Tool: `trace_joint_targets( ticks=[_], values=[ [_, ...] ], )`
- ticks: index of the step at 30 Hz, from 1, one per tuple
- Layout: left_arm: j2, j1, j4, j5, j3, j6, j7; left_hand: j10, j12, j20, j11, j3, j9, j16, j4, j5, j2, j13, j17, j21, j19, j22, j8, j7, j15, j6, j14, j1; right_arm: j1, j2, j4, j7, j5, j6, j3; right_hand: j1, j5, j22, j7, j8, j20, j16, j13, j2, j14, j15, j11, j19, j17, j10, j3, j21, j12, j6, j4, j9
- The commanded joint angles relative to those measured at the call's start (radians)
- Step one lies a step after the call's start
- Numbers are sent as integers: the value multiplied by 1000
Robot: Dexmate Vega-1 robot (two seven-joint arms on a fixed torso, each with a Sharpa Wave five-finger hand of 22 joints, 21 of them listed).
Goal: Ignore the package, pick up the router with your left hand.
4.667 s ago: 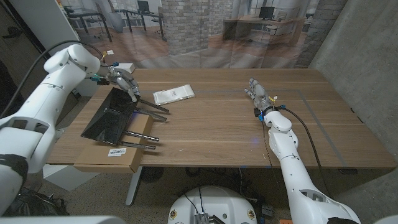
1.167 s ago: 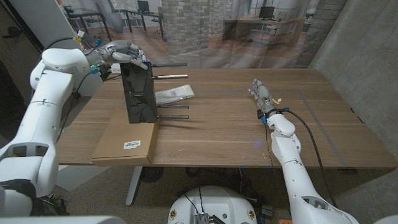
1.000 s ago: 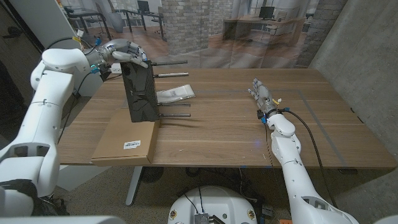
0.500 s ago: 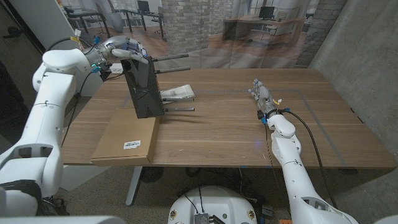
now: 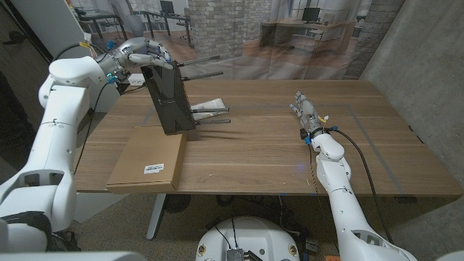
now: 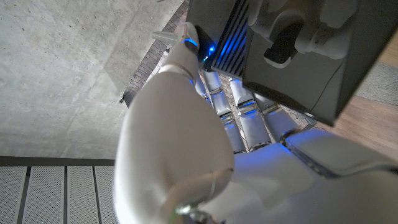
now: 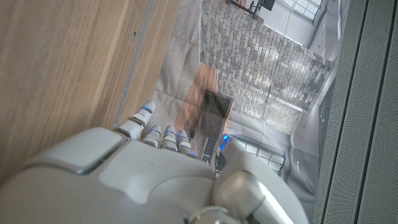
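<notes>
My left hand grips the top edge of the black router and holds it upright above the table, its several antennas sticking out toward the right. In the left wrist view my left hand wraps its fingers over the router's dark body. The flat brown cardboard package lies on the table's near left corner, below the router. My right hand hovers above the table right of centre, fingers straight and apart, holding nothing; the right wrist view shows its back.
A white flat packet lies on the table just behind the router's antennas. A concrete wall rises at the right, and a printed office backdrop hangs behind the table's far edge.
My left hand has raised the router off the package from lying flat to upright, then carried it a little rightward and tilted it. The right hand has stayed still.
</notes>
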Motion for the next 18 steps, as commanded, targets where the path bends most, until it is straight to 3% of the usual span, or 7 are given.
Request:
trace_joint_targets(
  ticks=[1, 18],
  values=[
    [-19, 16, -27, -19, -20, -1, 30, 18, -6, -9, -6, 50, 3, 3, 36, 5, 114, 4, 5, 10, -8, -1, 10, 9, -219, 2, 155, 122, -9, 3, -11, 1, 2, 2, 2, 7, 7, 2, 6, 7, -13, 2, 5, 42, -4, 4, 10, 9, 1, 4, 3, 3, 7, 2, -4, 5],
    [-47, 20, -38, -51, -41, -15, 54, 24, -18, -7, -2, 57, -3, 0, 37, 7, 112, 12, 14, 16, -13, -1, 15, 11, -215, 2, 157, 119, -24, 10, -28, -6, -4, 2, -1, 8, 8, 2, 6, 7, -14, 2, 5, 43, -4, 3, 7, 9, 1, 3, 3, 3, 7, 2, -5, 5]
  ],
)
